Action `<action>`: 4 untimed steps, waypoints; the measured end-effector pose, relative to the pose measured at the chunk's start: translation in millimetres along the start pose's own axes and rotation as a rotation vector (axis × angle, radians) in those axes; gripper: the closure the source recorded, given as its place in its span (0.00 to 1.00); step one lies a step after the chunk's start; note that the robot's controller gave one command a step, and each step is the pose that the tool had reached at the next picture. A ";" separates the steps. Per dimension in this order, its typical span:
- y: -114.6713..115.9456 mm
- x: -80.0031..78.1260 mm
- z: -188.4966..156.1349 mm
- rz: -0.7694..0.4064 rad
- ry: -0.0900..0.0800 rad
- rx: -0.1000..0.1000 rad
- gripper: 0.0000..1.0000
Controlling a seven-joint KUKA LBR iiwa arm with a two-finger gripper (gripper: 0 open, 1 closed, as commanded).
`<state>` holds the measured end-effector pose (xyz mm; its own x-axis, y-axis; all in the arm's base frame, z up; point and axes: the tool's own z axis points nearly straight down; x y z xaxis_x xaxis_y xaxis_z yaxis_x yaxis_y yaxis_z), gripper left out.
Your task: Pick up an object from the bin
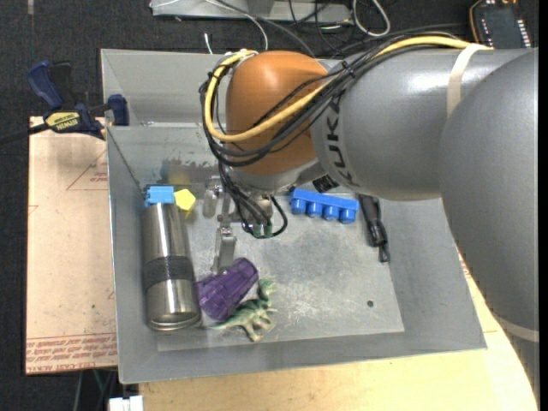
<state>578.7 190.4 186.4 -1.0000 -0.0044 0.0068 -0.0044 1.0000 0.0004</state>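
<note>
My gripper [225, 253] hangs below the orange wrist cover in the middle of the bin, its tip just above the upper end of a purple ridged toy [226, 288] lying at the front. A small green dinosaur figure [254, 313] lies against the purple toy's right side. To the left, a steel bottle [168, 262] lies lengthwise, its base touching the purple toy. Nothing shows in the gripper.
A small blue block [158, 196] and a yellow block [185, 199] sit by the bottle's far end. A blue studded brick [324, 205] and a black pen [375, 229] lie to the right, partly under the arm. The bin's front right floor is bare.
</note>
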 end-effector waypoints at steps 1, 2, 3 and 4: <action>-1.3 -1.9 -5.1 0.005 -0.008 -0.001 0.00; -44.2 49.0 114.2 -0.260 -0.006 -0.001 0.00; -41.0 56.1 54.4 -0.400 -0.016 -0.002 0.00; -42.8 51.4 117.7 -0.291 -0.004 -0.003 0.00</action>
<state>526.6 147.4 69.1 -0.9567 -0.2911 0.0024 -0.2911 0.9567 0.0049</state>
